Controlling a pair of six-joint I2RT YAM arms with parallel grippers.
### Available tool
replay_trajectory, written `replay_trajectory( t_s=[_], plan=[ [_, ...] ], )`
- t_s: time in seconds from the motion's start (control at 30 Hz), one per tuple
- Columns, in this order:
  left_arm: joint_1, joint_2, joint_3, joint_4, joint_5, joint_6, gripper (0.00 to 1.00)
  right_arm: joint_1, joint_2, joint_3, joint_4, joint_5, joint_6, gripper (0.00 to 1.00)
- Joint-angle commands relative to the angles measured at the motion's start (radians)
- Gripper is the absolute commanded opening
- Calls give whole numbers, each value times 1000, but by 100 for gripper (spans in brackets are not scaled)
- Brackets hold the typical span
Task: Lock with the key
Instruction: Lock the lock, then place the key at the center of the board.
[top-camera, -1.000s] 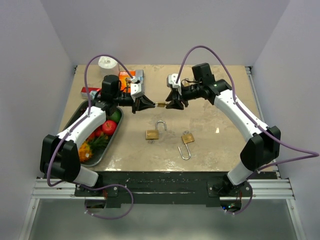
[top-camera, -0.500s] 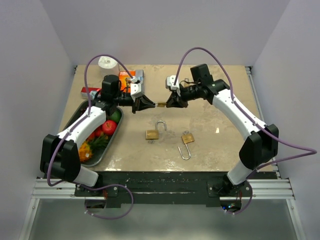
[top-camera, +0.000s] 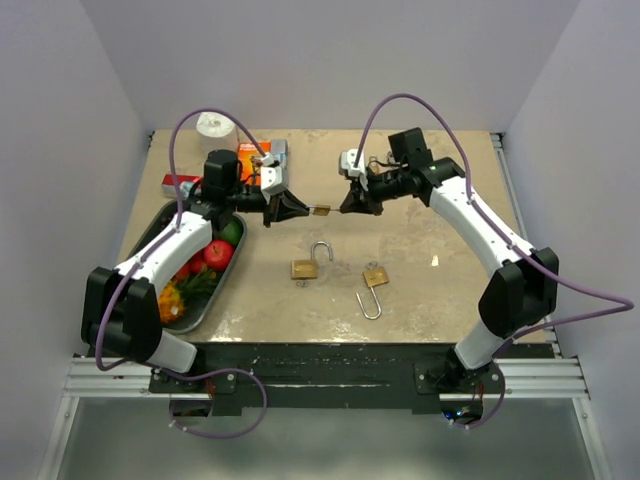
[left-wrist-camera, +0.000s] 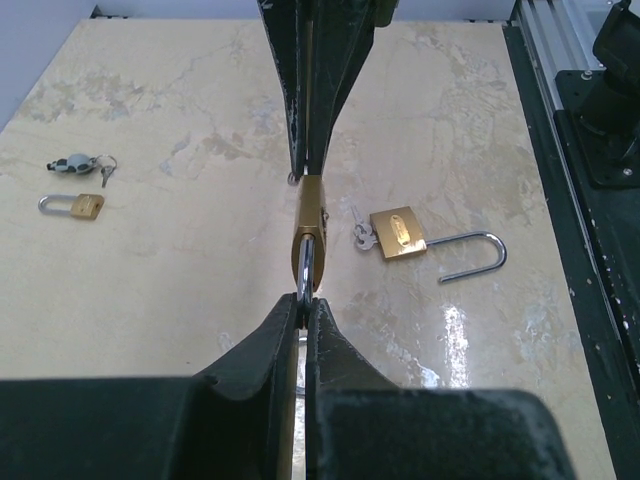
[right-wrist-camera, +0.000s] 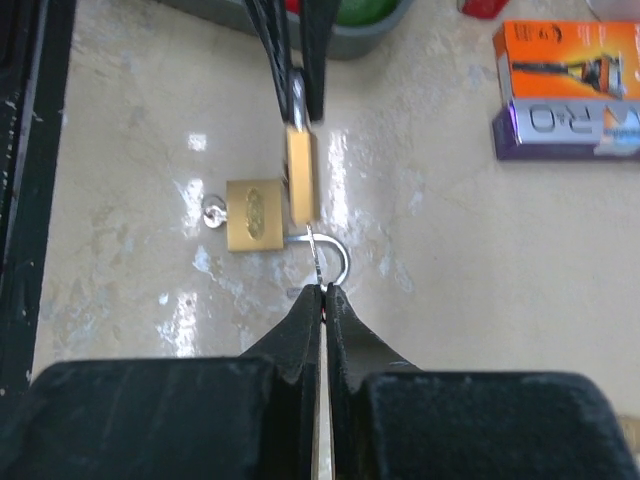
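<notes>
My left gripper (top-camera: 300, 209) is shut on the shackle of a small brass padlock (top-camera: 320, 210) and holds it level above the table's middle. In the left wrist view the fingertips (left-wrist-camera: 304, 298) pinch the shackle, and the padlock body (left-wrist-camera: 310, 225) points away. My right gripper (top-camera: 343, 208) faces it from the right. It is shut on a thin silver key (right-wrist-camera: 316, 255). The key's tip sits right at the padlock's bottom end (right-wrist-camera: 302, 180), and I cannot tell whether it is inside the keyhole.
Two more brass padlocks with open shackles lie on the table, one (top-camera: 305, 267) with keys and another (top-camera: 375, 277) to its right. A grey tray (top-camera: 205, 312) of fruit sits at the left. Boxes (top-camera: 255, 158) and a tape roll (top-camera: 214, 124) stand at the back left.
My right gripper has drawn back to the right, so the gap to the held padlock is wider. The left gripper and padlock have stayed in place.
</notes>
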Motion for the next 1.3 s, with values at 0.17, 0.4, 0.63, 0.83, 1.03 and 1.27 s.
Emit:
replay_trajectory(
  t_s=[0.17, 0.4, 0.63, 0.83, 1.03, 1.27],
  plan=[
    [49, 11, 50, 52, 22, 11, 0, -200, -32, -58, -53, 17, 12, 0],
    [49, 25, 46, 81, -24, -15, 0, -326, 115, -60, 248, 273, 512, 0],
    [49, 33, 43, 95, -96, -65, 0, -335, 252, -45, 403, 535, 779, 0],
    [48, 23, 24, 110, -114, -82, 0, -334, 359, -9, 458, 641, 831, 0],
    [48, 14, 20, 110, -125, -81, 0, -335, 431, -6, 524, 652, 896, 0],
    [48, 13, 14, 109, -128, -74, 0, -335, 493, 34, 533, 667, 902, 0]
  ],
)
